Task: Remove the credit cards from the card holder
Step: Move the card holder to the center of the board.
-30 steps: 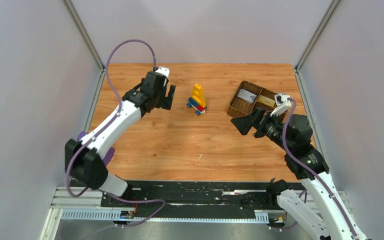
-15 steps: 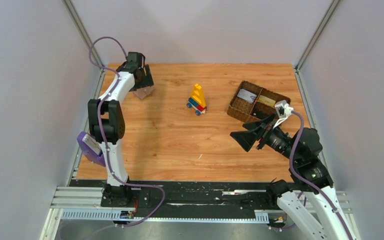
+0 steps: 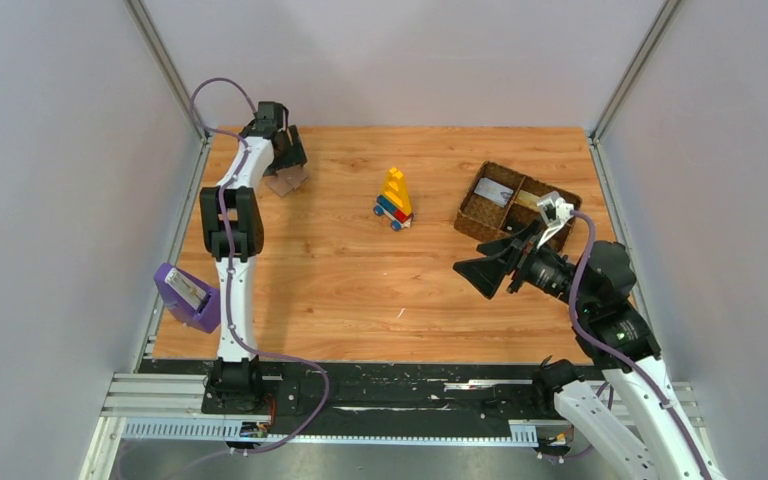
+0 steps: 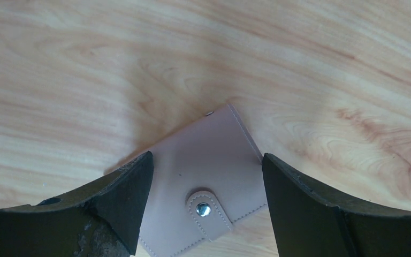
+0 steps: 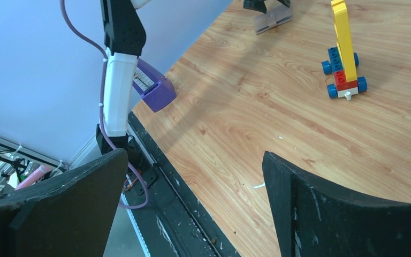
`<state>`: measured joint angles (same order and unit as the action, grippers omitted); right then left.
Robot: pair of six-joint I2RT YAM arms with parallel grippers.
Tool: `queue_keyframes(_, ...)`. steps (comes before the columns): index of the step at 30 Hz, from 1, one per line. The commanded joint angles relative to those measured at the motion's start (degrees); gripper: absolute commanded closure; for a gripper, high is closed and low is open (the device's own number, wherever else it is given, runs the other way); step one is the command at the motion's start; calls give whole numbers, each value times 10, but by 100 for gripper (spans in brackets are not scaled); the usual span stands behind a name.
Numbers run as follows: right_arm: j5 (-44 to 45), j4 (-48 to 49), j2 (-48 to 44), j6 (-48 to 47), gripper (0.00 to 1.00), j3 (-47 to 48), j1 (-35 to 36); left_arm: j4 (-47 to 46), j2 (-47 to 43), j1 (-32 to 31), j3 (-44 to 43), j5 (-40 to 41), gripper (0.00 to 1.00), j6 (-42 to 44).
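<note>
Left gripper [image 4: 207,158], newly astride one card holder [image 4: 214,140]

Plain pale lilac-grey panel walls [image 3: 410,60] stand on three sides of a rectangular orange-brown wood-grain tabletop [image 3: 360,290], joined by slim silver metal corner posts [image 3: 167,65]. A black slotted rail [image 3: 410,398] runs along the tabletop's near edge.

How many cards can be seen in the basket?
2. One greyish-white card lies in the basket's left compartment, and one tan card in the compartment to its right. More may be hidden under the right arm or inside the shut holder.
</note>
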<state>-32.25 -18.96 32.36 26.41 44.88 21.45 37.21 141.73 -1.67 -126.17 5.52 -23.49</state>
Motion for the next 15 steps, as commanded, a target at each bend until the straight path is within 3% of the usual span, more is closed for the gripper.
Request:
queue_keyframes(1, -19, 28, 13, -10, 0, 27, 0, 39, 38, 12, -81, -31, 18, 14)
queue_keyframes(15, -4, 30, 30, 9, 0, 35, 0, 79, 24, 15, -26, -147, 27, 16)
